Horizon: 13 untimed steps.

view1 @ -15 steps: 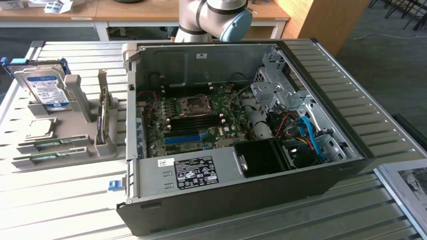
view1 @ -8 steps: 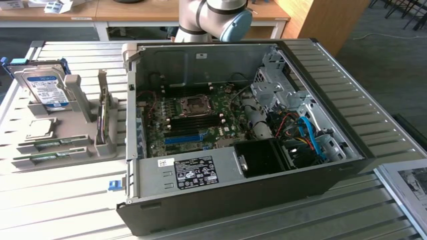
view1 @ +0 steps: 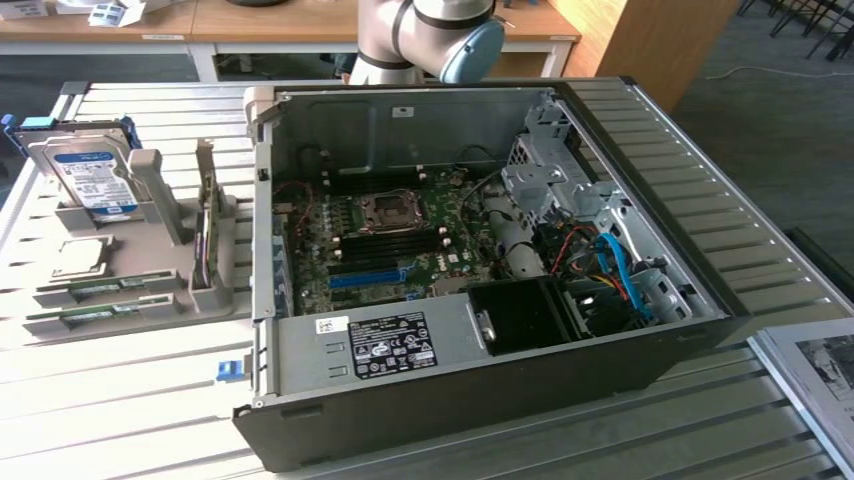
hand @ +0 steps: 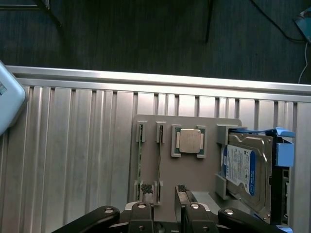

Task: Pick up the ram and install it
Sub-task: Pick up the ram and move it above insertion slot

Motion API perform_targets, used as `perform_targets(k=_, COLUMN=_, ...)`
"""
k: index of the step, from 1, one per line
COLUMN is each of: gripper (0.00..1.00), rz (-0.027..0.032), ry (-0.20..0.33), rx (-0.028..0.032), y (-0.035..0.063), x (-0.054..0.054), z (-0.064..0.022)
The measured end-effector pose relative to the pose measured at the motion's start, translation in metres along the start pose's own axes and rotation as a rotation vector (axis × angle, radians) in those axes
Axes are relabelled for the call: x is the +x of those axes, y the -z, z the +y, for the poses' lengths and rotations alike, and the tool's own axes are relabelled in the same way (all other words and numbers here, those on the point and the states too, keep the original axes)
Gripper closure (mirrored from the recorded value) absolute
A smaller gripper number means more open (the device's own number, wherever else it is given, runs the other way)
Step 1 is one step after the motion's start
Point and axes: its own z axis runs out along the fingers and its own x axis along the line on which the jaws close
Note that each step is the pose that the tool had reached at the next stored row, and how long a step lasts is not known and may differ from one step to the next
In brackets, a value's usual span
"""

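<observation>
The gripper (hand: 164, 190) hangs with its two fingers (hand: 146, 188) spread apart and nothing between them, above the near edge of a grey holder (hand: 187, 179). Just beyond the fingertips the ram (hand: 140, 156) stands on edge in a narrow slot of that holder, with a second green stick (hand: 159, 156) in the slot beside it. Neither is touched.

In the exterior view, the holder (view1: 174, 300) lies on the slatted table (view1: 120, 400) at nine o'clock from the open computer case (view1: 441, 400). On the holder, a square processor (view1: 83, 258) sits in the middle, the ram (view1: 110, 288) at its six o'clock and a hard drive (view1: 87, 180) at its twelve. The arm (view1: 427, 40) stands at the case's twelve o'clock. Inside the case, the motherboard (view1: 427, 240) shows its blue slot (view1: 367, 275).
</observation>
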Motion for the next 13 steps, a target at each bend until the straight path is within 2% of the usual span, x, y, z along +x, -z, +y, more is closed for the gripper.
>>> perform_targets(k=13, gripper=0.69, rz=0.0000, ry=0.000, rx=0.0000, y=-0.0124, x=0.000, z=-0.0005)
